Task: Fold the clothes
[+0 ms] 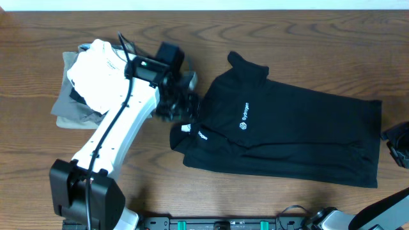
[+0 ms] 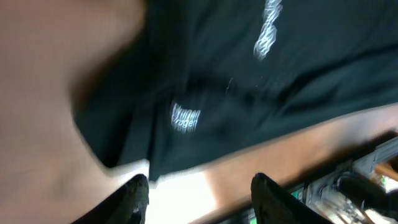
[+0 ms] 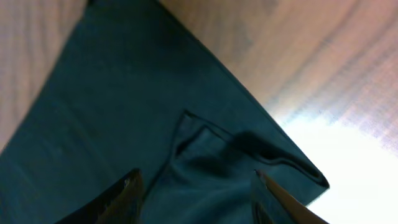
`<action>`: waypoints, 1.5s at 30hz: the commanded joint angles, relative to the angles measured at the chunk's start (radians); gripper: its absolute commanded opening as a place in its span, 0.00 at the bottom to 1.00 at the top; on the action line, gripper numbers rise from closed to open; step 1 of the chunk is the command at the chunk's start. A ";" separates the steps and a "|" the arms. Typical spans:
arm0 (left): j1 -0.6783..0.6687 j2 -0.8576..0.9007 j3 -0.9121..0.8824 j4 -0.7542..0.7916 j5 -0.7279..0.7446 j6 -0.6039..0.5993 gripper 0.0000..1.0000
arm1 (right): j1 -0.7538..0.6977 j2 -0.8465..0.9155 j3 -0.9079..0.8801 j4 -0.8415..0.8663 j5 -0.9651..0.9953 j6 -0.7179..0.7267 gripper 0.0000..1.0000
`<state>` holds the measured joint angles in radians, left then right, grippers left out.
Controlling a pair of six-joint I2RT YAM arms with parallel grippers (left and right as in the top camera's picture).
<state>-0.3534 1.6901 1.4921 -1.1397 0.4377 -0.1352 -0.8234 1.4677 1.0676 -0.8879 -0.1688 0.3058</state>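
Overhead, black polo shirt [image 1: 287, 137] spread across centre and right of the table [image 1: 287, 38], left wrist, left gripper [image 2: 202, 193] jaws apart and empty at bottom edge, shirt filling the top, right wrist, right gripper [image 3: 199, 193] jaws apart, empty, over shirt corner.

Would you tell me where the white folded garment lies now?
Overhead view, upper left: the white folded garment sits atop the grey pile, just left of the left gripper and black polo.

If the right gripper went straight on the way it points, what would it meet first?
Most likely the rumpled corner of the black polo shirt, straight ahead of the right gripper; depth is unclear.
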 commanded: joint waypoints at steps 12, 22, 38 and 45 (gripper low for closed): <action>-0.009 0.483 0.422 0.298 0.139 0.139 0.60 | 0.068 -0.013 0.019 0.039 -0.113 -0.045 0.59; -0.039 0.753 0.608 0.566 0.136 0.141 0.72 | 0.069 -0.013 0.018 0.017 -0.113 -0.045 0.58; -0.048 0.854 0.607 0.757 0.100 0.100 0.55 | 0.072 -0.013 0.018 0.021 -0.129 -0.045 0.52; -0.062 0.869 0.607 0.772 0.101 0.073 0.49 | 0.078 -0.013 0.018 0.018 -0.128 -0.045 0.50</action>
<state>-0.4042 2.5427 2.0747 -0.3733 0.5430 -0.0521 -0.7624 1.4673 1.0676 -0.8700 -0.2848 0.2760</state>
